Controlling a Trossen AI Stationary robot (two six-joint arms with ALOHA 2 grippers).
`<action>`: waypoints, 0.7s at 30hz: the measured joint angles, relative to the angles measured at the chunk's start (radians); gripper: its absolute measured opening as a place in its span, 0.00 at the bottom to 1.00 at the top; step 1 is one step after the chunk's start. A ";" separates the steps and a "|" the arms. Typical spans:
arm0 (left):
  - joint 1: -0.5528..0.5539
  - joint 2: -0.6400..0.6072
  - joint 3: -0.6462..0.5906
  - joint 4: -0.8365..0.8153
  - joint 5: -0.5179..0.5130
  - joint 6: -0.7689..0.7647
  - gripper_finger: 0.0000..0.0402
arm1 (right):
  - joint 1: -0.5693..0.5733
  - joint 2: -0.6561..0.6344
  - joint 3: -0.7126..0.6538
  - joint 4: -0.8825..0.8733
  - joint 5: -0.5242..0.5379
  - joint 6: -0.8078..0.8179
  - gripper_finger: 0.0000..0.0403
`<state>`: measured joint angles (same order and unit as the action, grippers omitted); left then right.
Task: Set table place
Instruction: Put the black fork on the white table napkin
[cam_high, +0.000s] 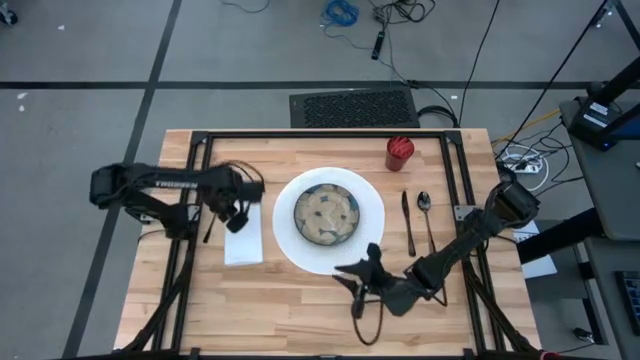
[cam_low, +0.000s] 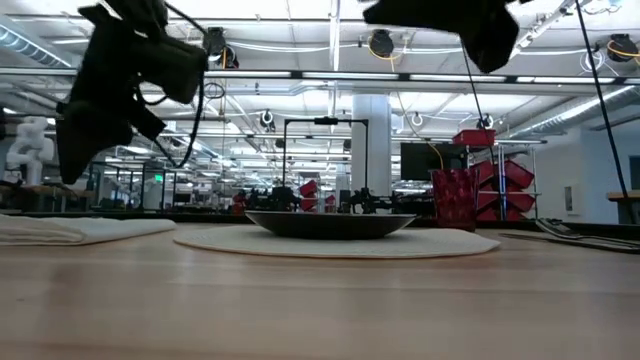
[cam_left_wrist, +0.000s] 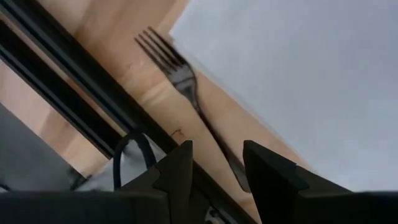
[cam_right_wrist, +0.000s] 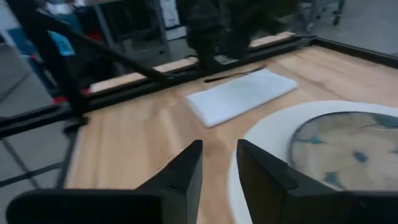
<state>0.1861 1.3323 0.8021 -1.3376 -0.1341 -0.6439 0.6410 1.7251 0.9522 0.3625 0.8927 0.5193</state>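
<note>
The wooden table (cam_high: 300, 300) bears a white round plate (cam_high: 375, 225) with a patterned bowl (cam_high: 327, 215) on it. A folded white napkin (cam_high: 244, 240) lies to the plate's left. A dark fork (cam_left_wrist: 180, 78) lies flat on the wood between the napkin and the black frame. My left gripper (cam_left_wrist: 214, 155) hangs open above the fork's handle end, pointing steeply down and clear of the table in the low view. My right gripper (cam_right_wrist: 219, 162) is open and nearly level over the plate's near edge, with nothing between its fingers.
A knife (cam_high: 407, 222) and a spoon (cam_high: 425, 212) lie side by side right of the plate. A red cup (cam_high: 399, 152) stands at the far edge. Black frame tubes (cam_high: 190, 250) run along the table's sides. Bare wood (cam_high: 260, 310) shows along the near edge.
</note>
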 joint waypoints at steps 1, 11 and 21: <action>0.049 0.000 0.000 0.000 0.018 0.029 0.32 | 0.012 0.003 0.000 0.016 0.000 0.000 0.21; 0.323 0.013 -0.053 0.079 0.148 0.155 0.35 | 0.100 0.004 0.000 0.070 0.001 0.019 0.21; 0.447 0.074 -0.162 0.182 0.164 0.161 0.37 | 0.126 0.004 0.000 0.077 0.002 0.041 0.21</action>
<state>0.6332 1.4062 0.6401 -1.1561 0.0303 -0.4827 0.7669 1.7290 0.9524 0.4397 0.8944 0.5606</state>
